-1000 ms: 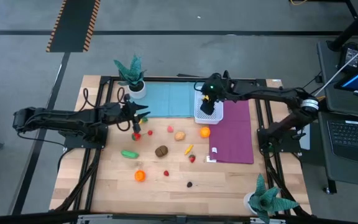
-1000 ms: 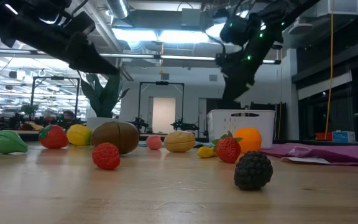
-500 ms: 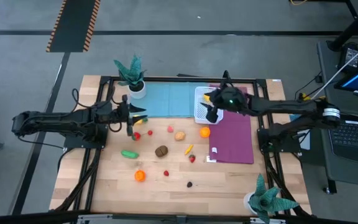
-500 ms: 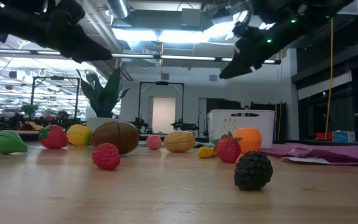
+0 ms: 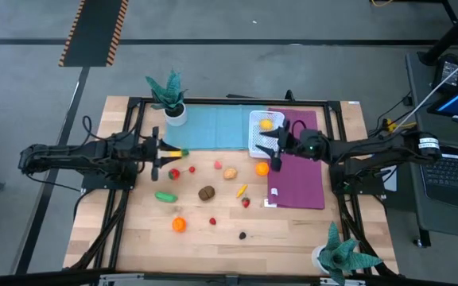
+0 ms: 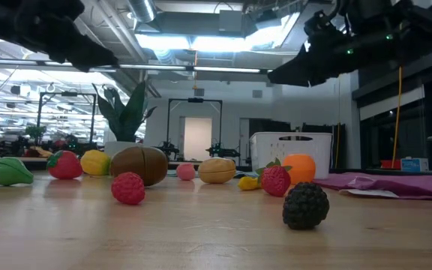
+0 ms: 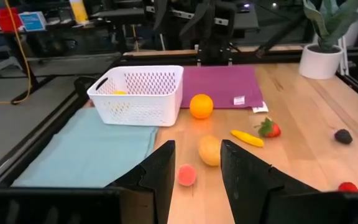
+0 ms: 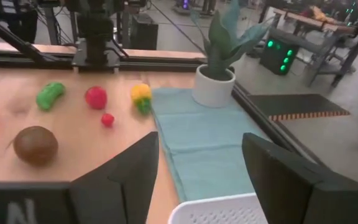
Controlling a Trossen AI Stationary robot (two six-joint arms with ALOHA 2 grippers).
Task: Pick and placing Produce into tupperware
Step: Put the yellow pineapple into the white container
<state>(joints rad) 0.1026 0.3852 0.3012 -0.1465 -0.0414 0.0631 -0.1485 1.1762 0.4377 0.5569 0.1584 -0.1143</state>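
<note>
the right gripper (image 5: 277, 151) stretches in from the frame's right, fingers spread and empty beside the tupperware (image 5: 261, 133). the left gripper (image 5: 160, 153), left of centre, reaches level, fingers narrowly apart, empty, by the produce (image 5: 206, 193).

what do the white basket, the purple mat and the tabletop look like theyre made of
Basket: looks like rigid white plastic, going by the regular perforated walls and moulded rim. Purple mat: probably thin cloth or felt; it is matte, lies flat, and has a small white tag at one corner. Tabletop: light wood, with visible grain and plank lines and a slight sheen, likely sealed or varnished.
</note>
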